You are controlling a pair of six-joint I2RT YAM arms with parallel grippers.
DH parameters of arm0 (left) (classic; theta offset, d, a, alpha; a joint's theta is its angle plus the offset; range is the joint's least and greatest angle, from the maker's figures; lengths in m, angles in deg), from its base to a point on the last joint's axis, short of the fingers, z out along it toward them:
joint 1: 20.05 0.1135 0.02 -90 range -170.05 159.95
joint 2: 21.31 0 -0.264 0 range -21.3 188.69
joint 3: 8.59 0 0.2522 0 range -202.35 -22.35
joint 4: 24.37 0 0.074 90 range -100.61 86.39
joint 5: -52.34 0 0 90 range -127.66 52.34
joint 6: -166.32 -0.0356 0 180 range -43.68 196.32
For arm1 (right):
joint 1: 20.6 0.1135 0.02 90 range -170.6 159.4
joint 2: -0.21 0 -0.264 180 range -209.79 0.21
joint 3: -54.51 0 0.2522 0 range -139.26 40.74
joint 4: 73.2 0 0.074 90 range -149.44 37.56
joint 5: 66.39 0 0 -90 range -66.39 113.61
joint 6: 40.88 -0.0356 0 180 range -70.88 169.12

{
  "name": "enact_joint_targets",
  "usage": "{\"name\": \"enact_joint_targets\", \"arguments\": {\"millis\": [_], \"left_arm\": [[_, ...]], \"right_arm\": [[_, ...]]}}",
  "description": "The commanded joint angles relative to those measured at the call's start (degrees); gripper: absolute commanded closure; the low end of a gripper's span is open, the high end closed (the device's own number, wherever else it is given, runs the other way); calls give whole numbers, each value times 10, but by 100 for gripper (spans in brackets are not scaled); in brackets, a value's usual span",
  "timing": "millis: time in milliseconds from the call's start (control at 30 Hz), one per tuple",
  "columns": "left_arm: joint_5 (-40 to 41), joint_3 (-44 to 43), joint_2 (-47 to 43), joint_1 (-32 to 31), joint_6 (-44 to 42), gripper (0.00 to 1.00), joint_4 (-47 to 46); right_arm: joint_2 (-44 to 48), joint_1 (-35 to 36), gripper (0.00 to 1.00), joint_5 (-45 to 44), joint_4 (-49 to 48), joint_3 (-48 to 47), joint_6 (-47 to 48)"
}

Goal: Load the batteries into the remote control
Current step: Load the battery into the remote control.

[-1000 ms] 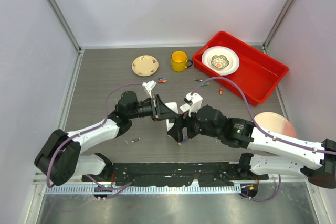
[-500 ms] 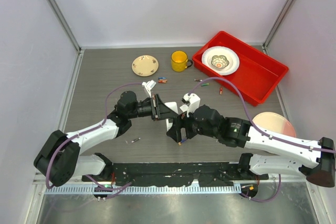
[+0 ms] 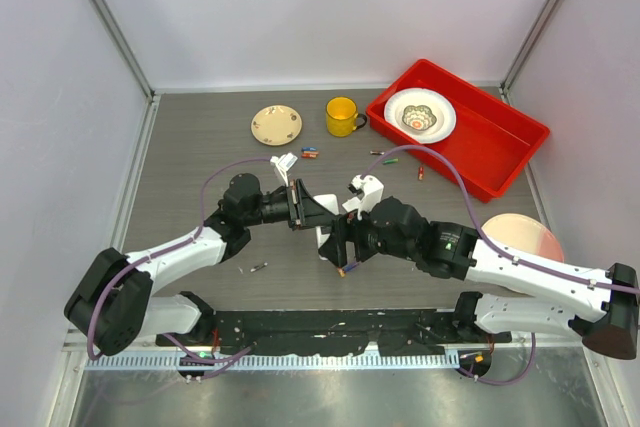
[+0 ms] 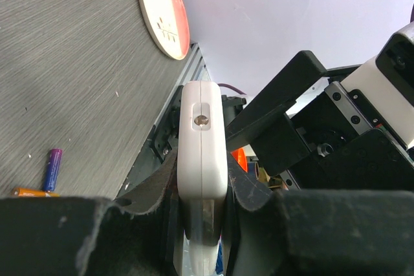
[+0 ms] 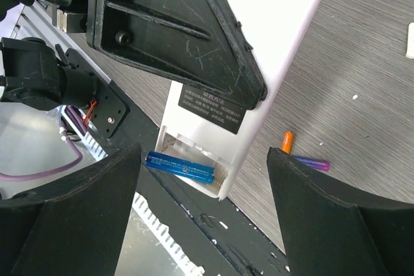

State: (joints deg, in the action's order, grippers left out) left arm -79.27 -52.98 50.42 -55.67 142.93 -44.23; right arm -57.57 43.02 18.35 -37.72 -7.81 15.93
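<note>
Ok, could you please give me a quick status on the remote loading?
Left gripper shut on remote control. Right gripper open at its battery bay. Blue battery in bay. Orange battery, purple battery loose on table; bay unobstructed.

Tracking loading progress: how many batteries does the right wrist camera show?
3. A blue battery sits in the open compartment of the remote control; an orange battery and a purple battery lie close together on the table beside it. Others may be hidden behind the remote.

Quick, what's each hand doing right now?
Left hand: closed, holding the remote.
Right hand: open, holding nothing.
</note>
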Motion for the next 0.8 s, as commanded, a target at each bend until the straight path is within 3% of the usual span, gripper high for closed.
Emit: {"name": "enact_joint_targets", "arguments": {"millis": [0,267,767], "left_arm": [[0,-22,-18,-2,-6,100,-35],[3,-22,-17,-2,-6,100,-35],[3,-21,-20,-2,-5,100,-36]], "right_arm": [[-1,-2,16,9,-25,-1,-7],[-7,-2,15,16,-27,0,-13],[-8,-7,25,23,-32,7,-15]]}}
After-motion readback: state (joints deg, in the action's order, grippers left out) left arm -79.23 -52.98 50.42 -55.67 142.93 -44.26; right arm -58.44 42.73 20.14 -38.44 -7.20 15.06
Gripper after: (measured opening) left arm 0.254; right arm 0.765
